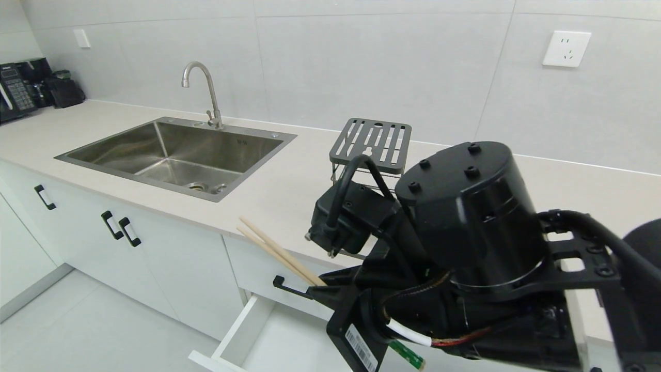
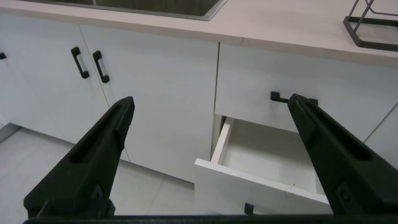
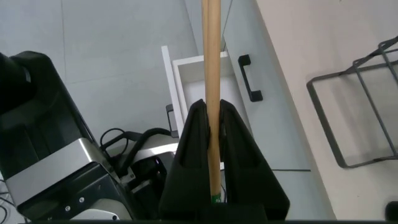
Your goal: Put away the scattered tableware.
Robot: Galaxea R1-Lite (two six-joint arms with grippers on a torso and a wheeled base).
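Observation:
A pair of wooden chopsticks (image 1: 279, 253) juts out over the counter's front edge, above an open white drawer (image 1: 235, 330). My right gripper (image 1: 323, 287) is shut around their middle. In the right wrist view the chopsticks (image 3: 211, 56) run straight out from between the right gripper (image 3: 210, 121) fingers, with the drawer (image 3: 186, 81) beyond. My left gripper (image 2: 211, 102) stands open and holds nothing, facing the cabinet front. The pulled-out drawer (image 2: 261, 180) lies between its fingers, and what shows of the drawer's inside is bare.
A black wire dish rack (image 1: 372, 142) stands on the beige counter (image 1: 279, 181) right of the steel sink (image 1: 175, 155) and faucet (image 1: 209, 93). A closed drawer with a black handle (image 2: 283, 98) sits above the open one. Dark appliances (image 1: 20, 88) crowd the far left.

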